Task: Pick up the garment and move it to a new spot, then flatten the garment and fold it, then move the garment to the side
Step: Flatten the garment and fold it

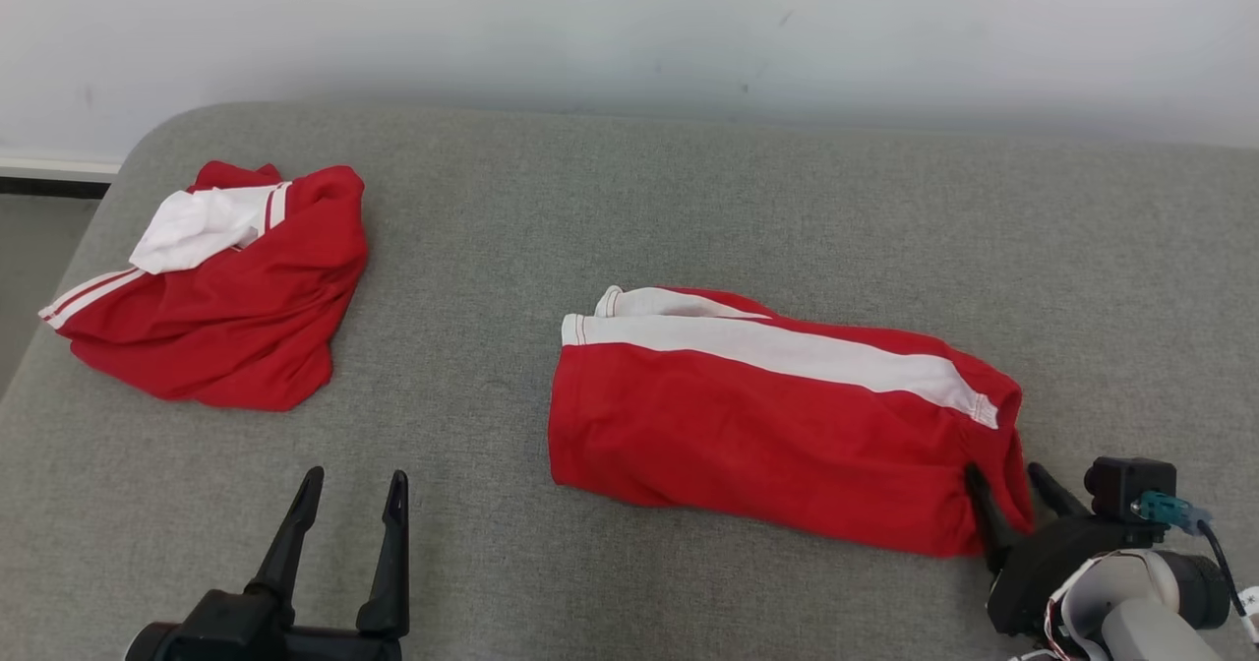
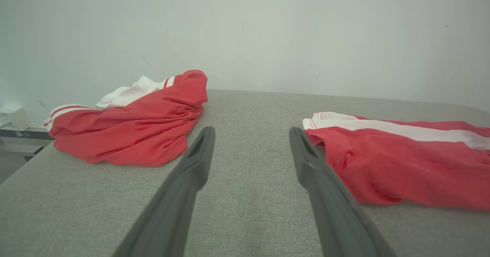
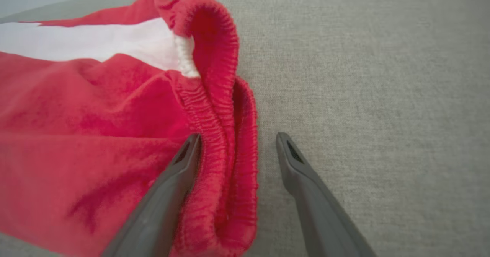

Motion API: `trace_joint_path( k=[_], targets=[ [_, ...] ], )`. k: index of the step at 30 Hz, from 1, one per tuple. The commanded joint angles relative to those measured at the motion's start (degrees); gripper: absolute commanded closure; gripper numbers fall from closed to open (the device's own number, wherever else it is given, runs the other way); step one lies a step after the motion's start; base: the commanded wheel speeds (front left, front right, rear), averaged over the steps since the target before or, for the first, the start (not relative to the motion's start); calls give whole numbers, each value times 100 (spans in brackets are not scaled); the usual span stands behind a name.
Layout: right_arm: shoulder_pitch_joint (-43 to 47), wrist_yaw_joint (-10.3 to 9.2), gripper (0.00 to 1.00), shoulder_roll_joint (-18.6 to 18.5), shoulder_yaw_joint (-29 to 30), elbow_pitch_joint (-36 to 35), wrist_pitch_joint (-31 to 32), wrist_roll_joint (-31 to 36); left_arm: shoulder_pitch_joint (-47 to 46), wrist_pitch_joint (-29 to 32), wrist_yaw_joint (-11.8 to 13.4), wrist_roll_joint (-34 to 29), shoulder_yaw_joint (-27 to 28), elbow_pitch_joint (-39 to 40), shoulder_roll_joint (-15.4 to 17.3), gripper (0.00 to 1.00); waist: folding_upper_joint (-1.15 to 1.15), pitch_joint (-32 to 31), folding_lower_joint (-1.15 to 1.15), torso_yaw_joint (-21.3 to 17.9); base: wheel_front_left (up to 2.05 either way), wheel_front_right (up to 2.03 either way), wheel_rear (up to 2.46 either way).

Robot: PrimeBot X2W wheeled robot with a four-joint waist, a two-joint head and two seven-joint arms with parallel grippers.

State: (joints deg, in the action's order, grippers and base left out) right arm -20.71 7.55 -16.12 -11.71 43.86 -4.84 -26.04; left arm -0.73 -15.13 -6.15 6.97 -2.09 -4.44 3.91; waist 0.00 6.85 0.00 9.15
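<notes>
The folded red shorts (image 1: 748,425) lie on the grey surface (image 1: 629,209), with the right jaws spread wide astride their waistband (image 3: 216,96). They should probably push deeper to catch every layer before closing. The left jaws, also wide, hover empty left of the shorts.

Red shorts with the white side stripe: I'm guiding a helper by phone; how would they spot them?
On the grey fabric-covered table, look right of centre. The red cloth shorts lie folded into a flat oblong, their waistband between the fingers of the open right gripper; the other red-and-white garment, far left, is a crumpled heap.
</notes>
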Motion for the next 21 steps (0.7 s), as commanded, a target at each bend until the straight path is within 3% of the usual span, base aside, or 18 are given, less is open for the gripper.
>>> trace_joint_path(
  k=[1,2,3,4,5,14,21],
  targets=[
    [-122,-14,0,37,-108,164,-8,-137,-78,-2,-28,-26,6,-31,-28,0,0,37,0,1,0,0,0],
    [-151,-14,0,45,-193,238,28,-179,-99,-1,-24,-27,7,-41,-34,0,0,46,0,-3,0,0,0],
    [-172,-14,55,79,-266,297,59,-279,-119,-2,-31,-29,6,-55,-36,0,0,55,0,-8,0,0,0],
    [-205,-14,84,95,-294,341,51,-396,-137,-2,-32,-31,-1,-64,-43,0,0,62,0,-15,0,0,0],
    [-248,-14,100,77,-341,382,38,-465,-147,-1,-37,-36,-5,-74,-45,0,0,66,0,-23,0,0,0],
    [-547,-15,100,-556,-575,635,-87,-915,-114,-2,-67,-53,48,-95,-67,0,0,-7,0,-140,0,0,0],
    [-334,-15,100,-1490,-378,766,-95,-1447,-5,-1,-63,-109,171,-26,-79,0,0,-76,0,-275,0,0,0]
  ],
)
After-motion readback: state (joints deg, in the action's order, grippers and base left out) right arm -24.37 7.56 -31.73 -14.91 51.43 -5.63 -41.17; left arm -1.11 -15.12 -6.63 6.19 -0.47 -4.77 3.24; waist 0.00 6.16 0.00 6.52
